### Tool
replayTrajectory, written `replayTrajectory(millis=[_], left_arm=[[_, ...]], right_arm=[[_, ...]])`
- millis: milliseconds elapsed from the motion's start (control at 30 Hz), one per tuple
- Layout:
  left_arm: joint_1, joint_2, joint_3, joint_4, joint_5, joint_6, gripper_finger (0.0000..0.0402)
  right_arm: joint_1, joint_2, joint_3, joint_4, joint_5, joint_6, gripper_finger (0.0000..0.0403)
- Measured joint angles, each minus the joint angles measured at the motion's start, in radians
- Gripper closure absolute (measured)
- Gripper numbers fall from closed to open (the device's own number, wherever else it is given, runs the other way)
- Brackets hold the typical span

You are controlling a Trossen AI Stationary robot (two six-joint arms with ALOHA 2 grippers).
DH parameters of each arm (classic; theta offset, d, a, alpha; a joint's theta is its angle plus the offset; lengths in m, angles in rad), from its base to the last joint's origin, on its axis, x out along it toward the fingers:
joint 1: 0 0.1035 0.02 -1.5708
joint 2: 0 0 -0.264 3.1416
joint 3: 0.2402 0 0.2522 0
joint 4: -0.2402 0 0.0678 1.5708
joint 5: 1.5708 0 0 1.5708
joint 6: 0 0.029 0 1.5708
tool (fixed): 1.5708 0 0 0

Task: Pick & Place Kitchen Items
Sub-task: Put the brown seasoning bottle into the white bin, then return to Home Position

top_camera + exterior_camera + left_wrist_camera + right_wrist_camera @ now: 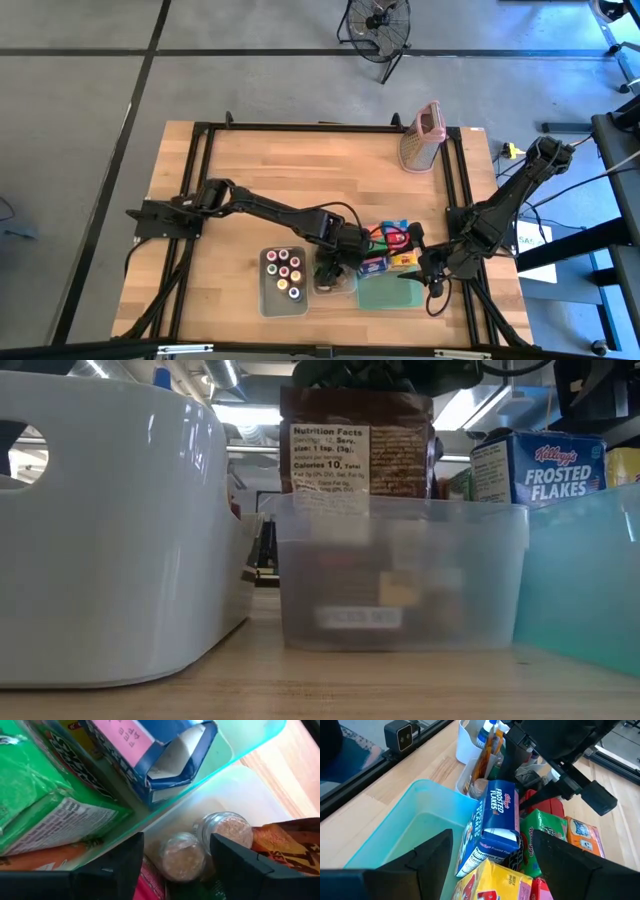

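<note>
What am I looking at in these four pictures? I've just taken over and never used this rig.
Two dark robot arms work at a wooden table. One picture looks straight down on it, one looks level across the table top, and one comes from each arm's wrist.

From above, the left gripper hangs over a clear tub. Its wrist camera shows its fingers apart above two small jars lying in that tub, with nothing clamped between them. The right gripper waits, open and empty, at the green tray, beside small cartons such as the blue Frosted Flakes box.

A white tub of spice jars sits left of the clear tub, and a metal grater stands at the far edge.
</note>
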Motion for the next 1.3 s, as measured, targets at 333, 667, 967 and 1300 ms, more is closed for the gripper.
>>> replayTrajectory(millis=[333,667,967,1300], left_arm=[[0.001,-0.006,-0.001,-0.009,-0.018,-0.006,0.0163],[-0.016,-0.039,0.136,-0.120,-0.137,-0.010,0.0168],[-0.076,-0.047,0.235,-0.373,-0.134,-0.074,0.0170],[-0.127,-0.062,0.233,-0.785,-0.244,-0.230,0.0184]], right_arm=[[0.000,0.000,0.000,-0.002,0.000,0.000,0.0128],[0.000,0.000,0.000,0.009,0.000,-0.002,0.0128],[0.003,-0.004,0.042,0.023,0.001,-0.073,0.0128],[-0.029,-0.097,0.276,-0.351,0.001,0.033,0.0128]])
